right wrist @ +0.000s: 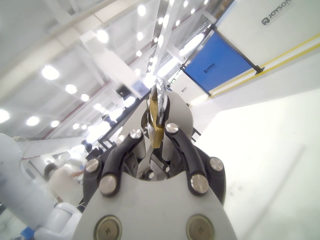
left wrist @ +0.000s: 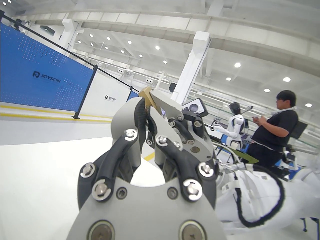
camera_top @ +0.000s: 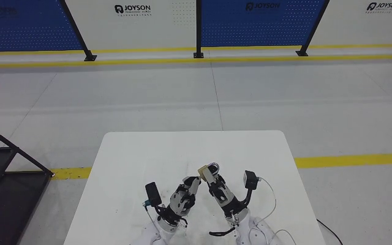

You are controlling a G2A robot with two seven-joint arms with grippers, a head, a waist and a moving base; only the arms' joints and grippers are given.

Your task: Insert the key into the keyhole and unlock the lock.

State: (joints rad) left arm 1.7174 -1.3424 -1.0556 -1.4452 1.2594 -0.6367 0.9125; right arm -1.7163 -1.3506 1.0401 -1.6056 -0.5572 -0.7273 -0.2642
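A brass padlock (camera_top: 206, 172) with a silver shackle (right wrist: 161, 93) is held up above the near middle of the white table (camera_top: 184, 150). My right gripper (camera_top: 211, 179) is shut on the padlock's body (right wrist: 156, 128), with the shackle sticking out past its fingertips. My left gripper (camera_top: 193, 183) stands close beside it on the left, tips pointing at the padlock's lower end (left wrist: 146, 95). Its ridged pads (left wrist: 140, 116) are pressed almost together on a thin dark piece, which I take for the key; most of it is hidden.
Both arms rise from the table's near edge, and a cable (camera_top: 272, 202) loops off the right wrist. A black frame (camera_top: 21, 160) stands on the floor left of the table. Blue and white barriers (camera_top: 257, 21) stand far behind.
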